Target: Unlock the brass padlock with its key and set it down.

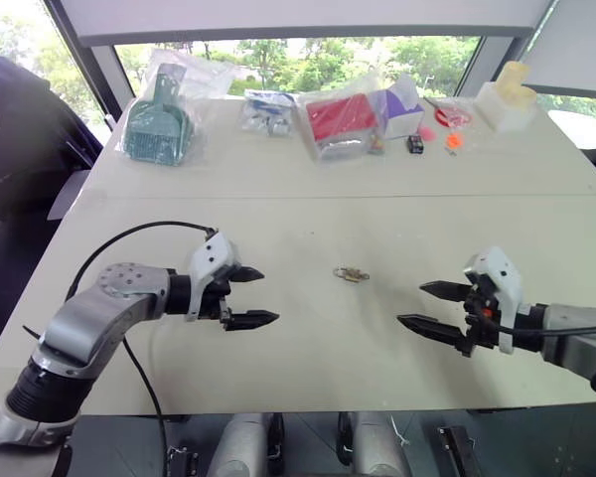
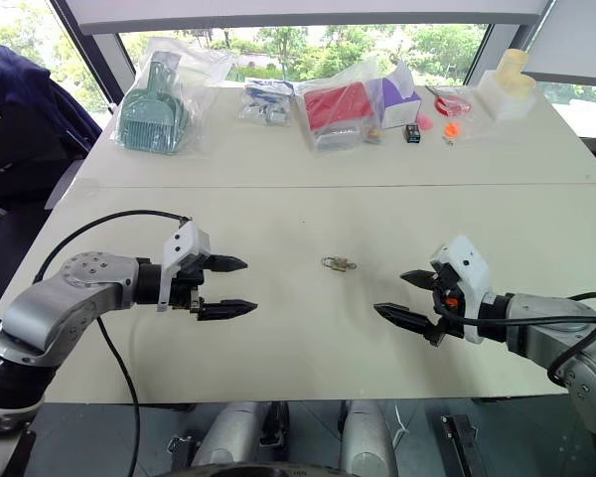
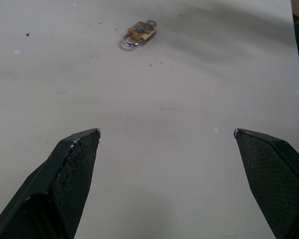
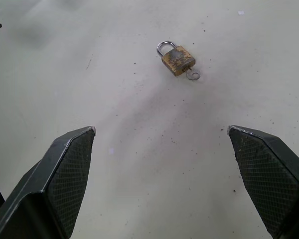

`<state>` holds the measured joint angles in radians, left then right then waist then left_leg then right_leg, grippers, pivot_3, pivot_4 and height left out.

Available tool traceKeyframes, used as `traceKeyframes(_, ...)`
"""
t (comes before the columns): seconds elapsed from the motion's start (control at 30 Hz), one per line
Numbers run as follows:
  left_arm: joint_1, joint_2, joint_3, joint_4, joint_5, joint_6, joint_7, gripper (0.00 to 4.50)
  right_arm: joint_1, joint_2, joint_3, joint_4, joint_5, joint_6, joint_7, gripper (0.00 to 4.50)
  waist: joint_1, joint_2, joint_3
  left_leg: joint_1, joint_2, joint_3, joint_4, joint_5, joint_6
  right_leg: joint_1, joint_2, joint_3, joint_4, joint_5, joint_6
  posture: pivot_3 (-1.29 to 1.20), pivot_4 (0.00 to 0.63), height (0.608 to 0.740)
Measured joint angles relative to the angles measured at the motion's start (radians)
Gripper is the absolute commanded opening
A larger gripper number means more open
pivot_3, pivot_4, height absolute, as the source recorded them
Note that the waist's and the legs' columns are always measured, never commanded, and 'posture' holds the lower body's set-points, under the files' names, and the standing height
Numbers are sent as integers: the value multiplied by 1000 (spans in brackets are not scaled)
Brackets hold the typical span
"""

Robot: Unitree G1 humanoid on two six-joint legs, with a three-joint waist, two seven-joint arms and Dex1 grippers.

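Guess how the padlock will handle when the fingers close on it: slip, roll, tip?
The padlock lies flat on the table, so it probably won't roll or tip. It's small next to the fingers, metal, likely smooth, so it may skid or pivot when pinched. The key sticks out of its base and could catch a finger and twist it.

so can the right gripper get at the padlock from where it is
Probably yes: the brass padlock lies alone on bare table, with the key at its base. The right gripper is open, nothing between them.

Lab, test table (image 1: 536, 229), bagged props (image 1: 340, 121)
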<state>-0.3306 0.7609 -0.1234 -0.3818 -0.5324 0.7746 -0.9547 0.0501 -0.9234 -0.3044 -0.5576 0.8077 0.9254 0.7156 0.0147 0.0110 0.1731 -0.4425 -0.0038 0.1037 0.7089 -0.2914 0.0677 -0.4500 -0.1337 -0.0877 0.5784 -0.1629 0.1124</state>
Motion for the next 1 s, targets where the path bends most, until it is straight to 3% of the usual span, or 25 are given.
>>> traceKeyframes(0.57,-31,7,-22,33,32,-24,-7,4500,-13,31,17,-9,-1,3,-37,4411,2,0,0,0,0,0,0,0,0,0,0,0,0,0,0,0,150,735)
traceKeyframes(0.83,-365,-20,-139,391,189,-199,-168,4500,-60,75,1,22,-14,2,-81,4411,11,0,0,0,0,0,0,1,0,0,1,0,0,0,0,0,150,735)
traceKeyframes(1.0,-636,-242,-223,676,271,-333,-265,4500,-39,83,-45,7,3,25,-108,4411,31,0,0,0,-1,0,7,0,2,5,0,-1,-1,0,0,0,150,735)
